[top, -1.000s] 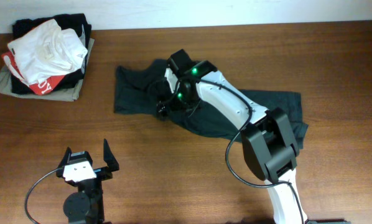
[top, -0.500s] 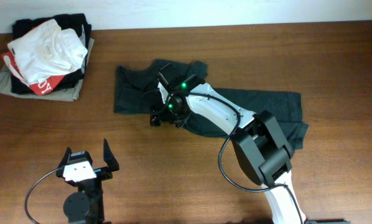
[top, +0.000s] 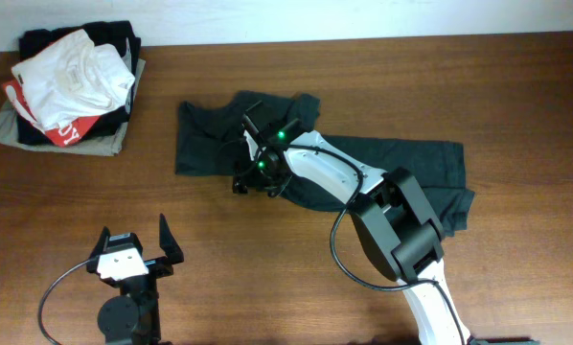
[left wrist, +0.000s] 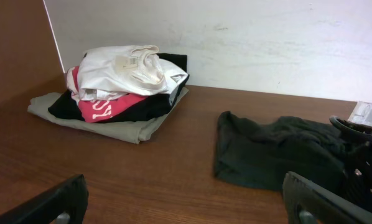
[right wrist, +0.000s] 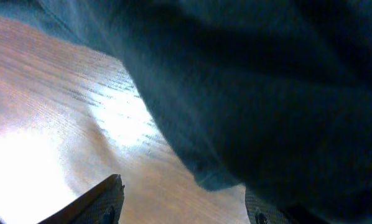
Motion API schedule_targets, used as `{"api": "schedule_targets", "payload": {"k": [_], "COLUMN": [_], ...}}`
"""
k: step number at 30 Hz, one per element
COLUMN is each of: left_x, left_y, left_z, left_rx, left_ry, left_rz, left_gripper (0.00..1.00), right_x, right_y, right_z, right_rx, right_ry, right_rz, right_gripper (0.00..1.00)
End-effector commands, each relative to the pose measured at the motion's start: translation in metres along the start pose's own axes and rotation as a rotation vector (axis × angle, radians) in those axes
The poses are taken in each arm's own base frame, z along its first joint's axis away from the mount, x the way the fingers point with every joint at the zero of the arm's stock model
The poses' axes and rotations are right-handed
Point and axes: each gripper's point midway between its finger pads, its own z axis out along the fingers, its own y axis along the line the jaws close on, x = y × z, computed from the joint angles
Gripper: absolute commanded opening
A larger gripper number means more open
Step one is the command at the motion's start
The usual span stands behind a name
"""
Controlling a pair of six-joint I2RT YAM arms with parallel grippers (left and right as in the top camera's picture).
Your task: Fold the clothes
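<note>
At mid-table, the dark green garment (top: 401, 163) lies rumpled, stretched left to right across the wooden table (top: 516, 86). The right gripper (top: 241, 182) is down at its near edge, toward the left end, fingers (right wrist: 102, 202) parted wide, the cloth's hem hanging just above them. Near left, the left gripper (top: 135, 235) sits well apart from the garment, jaws spread. Far left, a stack of clothes (top: 66, 86), white piece on top.

The right arm (top: 334, 177) lies across the dark garment (top: 205, 144) and hides its middle. Close at the right gripper (right wrist: 185, 205) the cloth is a blur, and the picture's lower edge cuts off the fingers. The left gripper (left wrist: 192, 199), well apart from the garment, shows only finger stubs.
</note>
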Motion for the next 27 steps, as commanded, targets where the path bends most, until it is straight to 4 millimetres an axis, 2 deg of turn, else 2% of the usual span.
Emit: {"api": "schedule_targets", "payload": {"k": [1, 4, 7, 12, 14, 17, 21, 27], "left_x": [0.002, 0.002, 0.002, 0.002, 0.002, 0.002, 0.002, 0.002], "left_y": [0.001, 0.001, 0.001, 0.001, 0.001, 0.001, 0.001, 0.001], "left_z": [0.0, 0.0, 0.0, 0.0, 0.0, 0.0, 0.0, 0.0], "left_rx": [-0.005, -0.005, -0.005, -0.005, -0.005, -0.005, -0.005, -0.005], "left_ry": [0.0, 0.0, 0.0, 0.0, 0.0, 0.0, 0.0, 0.0], "left_rz": [0.01, 0.01, 0.01, 0.01, 0.01, 0.01, 0.01, 0.01], "left_gripper": [0.99, 0.99, 0.99, 0.99, 0.99, 0.99, 0.99, 0.99], "right_x": [0.001, -0.001, -0.002, -0.001, -0.003, -0.005, -0.006, -0.008], "right_y": [-0.007, -0.006, -0.006, -0.008, -0.007, -0.008, -0.006, 0.017], "right_z": [0.009, 0.009, 0.009, 0.011, 0.012, 0.012, 0.009, -0.018], "right_rx": [0.044, 0.039, 0.039, 0.04, 0.038, 0.045, 0.037, -0.031], "right_ry": [-0.011, -0.02, -0.02, -0.017, -0.022, -0.034, -0.037, -0.059], "right_rz": [0.009, 0.004, 0.004, 0.005, 0.003, 0.0, 0.0, -0.024], "right_gripper": [0.62, 0.56, 0.55, 0.39, 0.36, 0.18, 0.06, 0.04]}}
